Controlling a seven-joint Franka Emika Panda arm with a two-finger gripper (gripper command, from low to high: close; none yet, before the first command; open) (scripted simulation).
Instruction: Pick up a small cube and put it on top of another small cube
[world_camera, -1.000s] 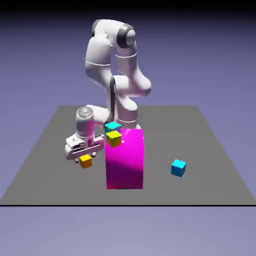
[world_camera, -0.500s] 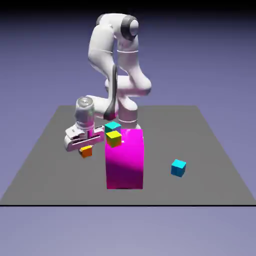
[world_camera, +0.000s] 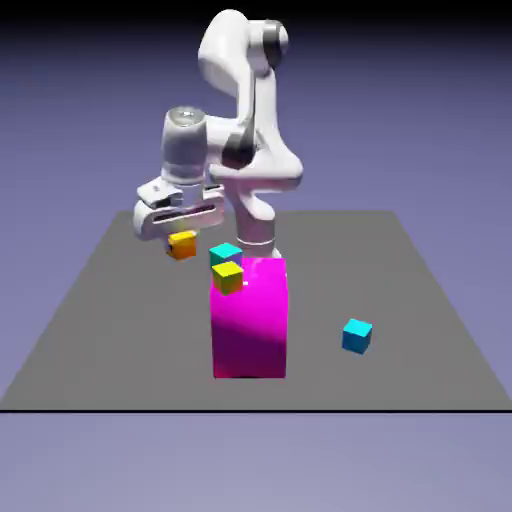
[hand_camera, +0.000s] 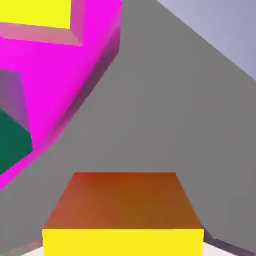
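Observation:
My gripper (world_camera: 181, 240) hangs well above the table at the exterior view's left and is shut on the small cube (world_camera: 182, 244), tiny and orange. In the hand view that cube (hand_camera: 123, 214) fills the bottom middle and hides my fingertips. A yellow cube (world_camera: 228, 277) and a cyan cube (world_camera: 225, 253) rest on top of the tall magenta block (world_camera: 249, 320), to the right of and below my gripper. The hand view shows the magenta block (hand_camera: 55, 75) at upper left, with the yellow cube (hand_camera: 37, 12) on it and a dark teal face (hand_camera: 12, 137) at the left edge.
A second cyan cube (world_camera: 356, 335) lies on the grey table (world_camera: 420, 300) toward the exterior view's right. The white arm (world_camera: 245, 120) rises behind the magenta block.
The gripper closed on the small orange cube on the table and lifted it, rising to above the height of the magenta block's top.

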